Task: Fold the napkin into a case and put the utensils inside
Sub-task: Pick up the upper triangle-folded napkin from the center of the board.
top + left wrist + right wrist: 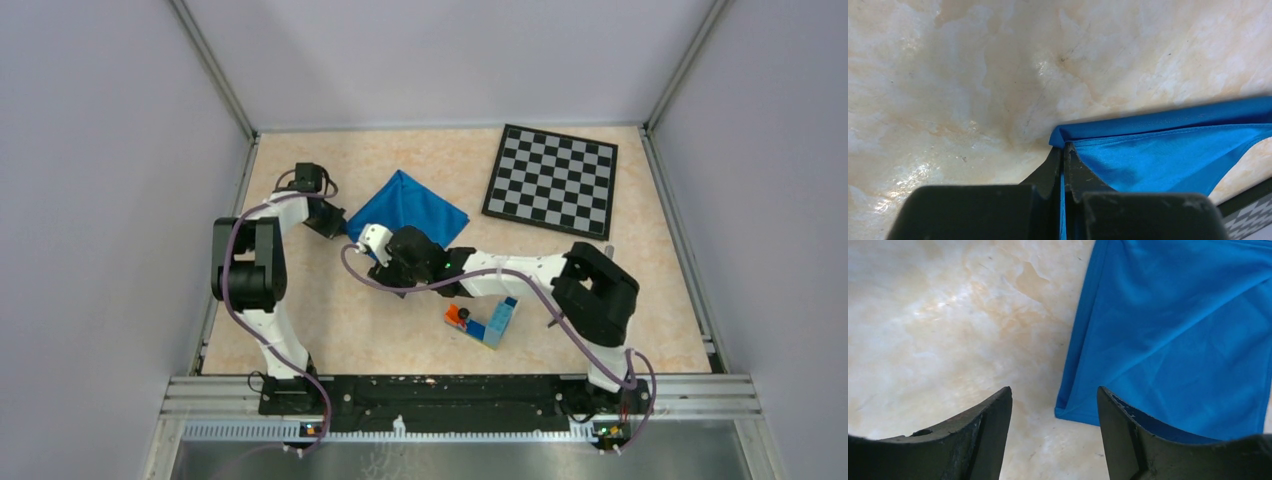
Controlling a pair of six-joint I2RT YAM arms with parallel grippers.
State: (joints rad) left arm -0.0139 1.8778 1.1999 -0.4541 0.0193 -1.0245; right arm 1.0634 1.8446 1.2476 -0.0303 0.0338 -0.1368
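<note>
The bright blue napkin [410,205] lies folded in a rough four-sided shape on the marbled table, left of the chessboard. My left gripper [336,222] is shut on the napkin's left corner; in the left wrist view the cloth [1158,150] runs between the closed fingertips [1064,147]. My right gripper [385,258] is open and empty at the napkin's near edge. In the right wrist view a folded corner of the napkin [1178,330] lies just ahead of the spread jaws [1054,392]. Parts of the fork and the knife show beside the right arm in the top view.
A chessboard [552,180] lies at the back right. A blue toy-brick block [497,322] with an orange piece [457,316] sits under the right arm near the front. Metal frame rails border the table on all sides.
</note>
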